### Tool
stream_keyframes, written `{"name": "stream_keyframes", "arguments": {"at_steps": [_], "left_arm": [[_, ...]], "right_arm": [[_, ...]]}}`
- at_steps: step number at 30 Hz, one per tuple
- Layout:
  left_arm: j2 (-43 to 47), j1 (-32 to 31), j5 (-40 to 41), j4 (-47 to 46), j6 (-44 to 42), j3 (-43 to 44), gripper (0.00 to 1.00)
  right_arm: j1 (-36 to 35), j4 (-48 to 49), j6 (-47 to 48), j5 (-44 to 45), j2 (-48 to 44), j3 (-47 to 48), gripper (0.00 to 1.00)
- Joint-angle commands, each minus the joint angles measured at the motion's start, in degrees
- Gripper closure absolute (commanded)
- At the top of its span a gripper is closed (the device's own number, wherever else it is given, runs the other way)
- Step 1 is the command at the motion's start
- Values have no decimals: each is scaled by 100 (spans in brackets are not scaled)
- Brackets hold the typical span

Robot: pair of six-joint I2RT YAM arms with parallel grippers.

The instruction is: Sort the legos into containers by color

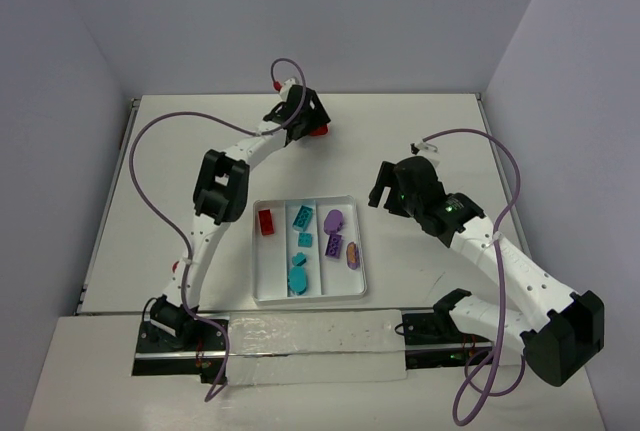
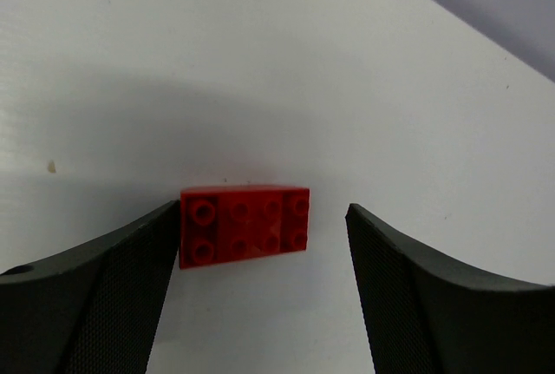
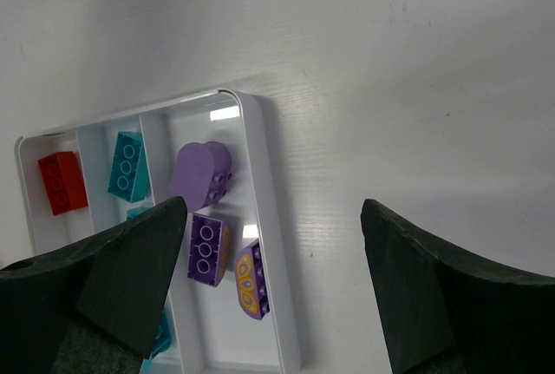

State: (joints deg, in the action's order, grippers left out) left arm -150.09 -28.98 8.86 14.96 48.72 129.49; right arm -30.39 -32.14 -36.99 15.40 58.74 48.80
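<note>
A red studded brick [image 2: 244,225] lies on the table between my left gripper's [image 2: 263,244] open jaws, touching the left finger [image 2: 130,296]; in the top view it shows red [image 1: 319,132] beside that gripper [image 1: 303,116] at the far middle. The white tray [image 1: 308,293] holds a red brick [image 1: 267,221] in its left compartment, several teal bricks [image 1: 302,217] in the middle and three purple ones [image 1: 334,220] on the right. My right gripper [image 1: 383,188] is open and empty, right of the tray's far corner. In its view the tray's rim [image 3: 260,209] and purple bricks [image 3: 202,174] show.
Purple cables [image 1: 150,211] loop from both arms. A clear plastic strip [image 1: 310,346] covers the near edge between the arm bases. Grey walls close the table on three sides.
</note>
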Motion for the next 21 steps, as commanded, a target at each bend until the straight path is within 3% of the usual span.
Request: {"name": "stream_keyframes", "arguments": {"at_steps": [1,12,21], "left_arm": [[487,-294,161,139,-360,-303,15],[621,-635,355,527,-891,-311,11],[992,-714,1134,1512,-1640,-426,1]], "right_arm": [[-37,138,8,7,-26,232,11],[-46,120,8,24,-117,218,11],[-46,155,-24,-23,-105,236,11]]}}
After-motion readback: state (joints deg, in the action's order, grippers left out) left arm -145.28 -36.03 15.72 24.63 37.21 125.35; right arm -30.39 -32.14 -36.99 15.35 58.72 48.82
